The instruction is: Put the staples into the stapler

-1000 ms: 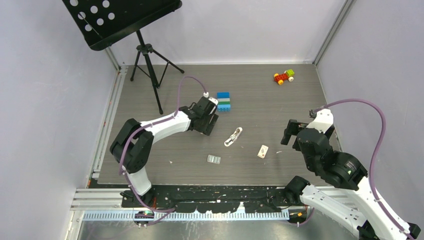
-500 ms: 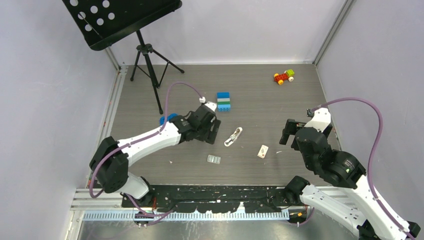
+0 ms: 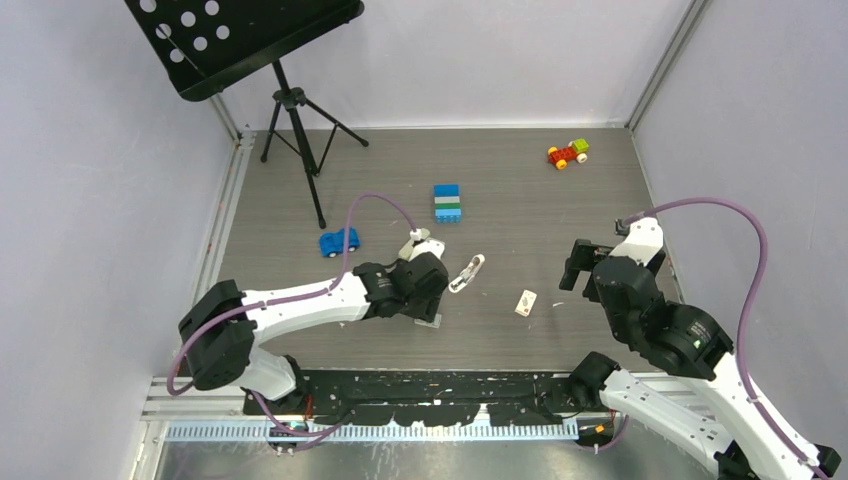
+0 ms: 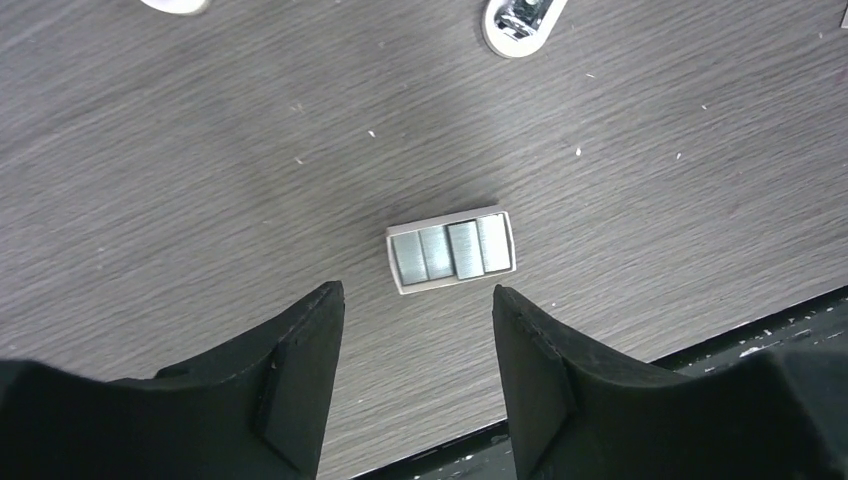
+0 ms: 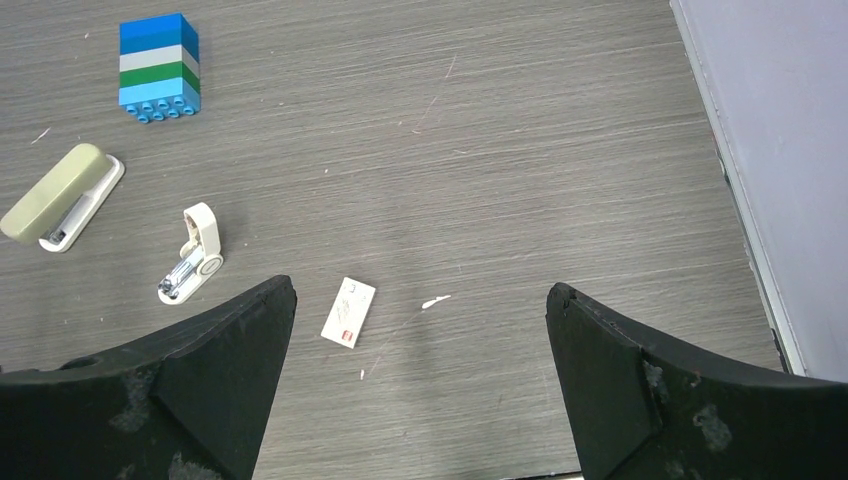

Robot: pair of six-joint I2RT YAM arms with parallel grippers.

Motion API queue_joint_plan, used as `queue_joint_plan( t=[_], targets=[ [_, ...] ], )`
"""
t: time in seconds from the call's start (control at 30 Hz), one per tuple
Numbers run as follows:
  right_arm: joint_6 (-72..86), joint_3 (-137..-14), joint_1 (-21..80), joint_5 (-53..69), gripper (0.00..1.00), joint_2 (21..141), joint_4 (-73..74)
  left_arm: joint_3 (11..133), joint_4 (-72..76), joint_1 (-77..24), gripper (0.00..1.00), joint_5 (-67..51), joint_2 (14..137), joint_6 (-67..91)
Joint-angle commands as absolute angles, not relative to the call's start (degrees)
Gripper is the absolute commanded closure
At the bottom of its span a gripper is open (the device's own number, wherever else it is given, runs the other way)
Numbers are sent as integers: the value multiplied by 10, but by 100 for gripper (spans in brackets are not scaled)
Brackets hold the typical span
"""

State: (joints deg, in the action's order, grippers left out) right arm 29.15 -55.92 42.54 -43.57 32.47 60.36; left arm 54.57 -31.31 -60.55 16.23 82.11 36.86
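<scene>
My left gripper [image 4: 415, 372] hangs low over the table [image 4: 200, 180], fingers [image 4: 300, 370] apart with nothing between them. Just past their tips, near the table's front edge, lie the staples [image 4: 451, 248]: short silvery sections side by side in a shallow pale holder [image 4: 396, 262]. I judge them light, slick and brittle at the seams, so a pinch on one section would likely snap it loose. Better to close low on the holder's two short ends, which face my fingers. Farther out, the stapler [image 5: 62, 193] lies beside a white clip-like piece [image 5: 192, 255]. My right gripper [image 5: 420, 385] hangs wide apart and empty.
</scene>
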Motion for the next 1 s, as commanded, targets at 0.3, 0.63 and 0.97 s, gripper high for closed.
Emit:
queue_joint_plan(
  t=[0.3,0.63,0.97],
  targets=[
    [286,-555,428,-436,1,312,579,541,-260,-627,52,191,873,404],
    [286,-555,428,-436,1,320,579,536,-241,-626,54,174,906,406],
    [286,-555,428,-436,0,325,579,531,-237,-627,57,169,926,409]
  ],
)
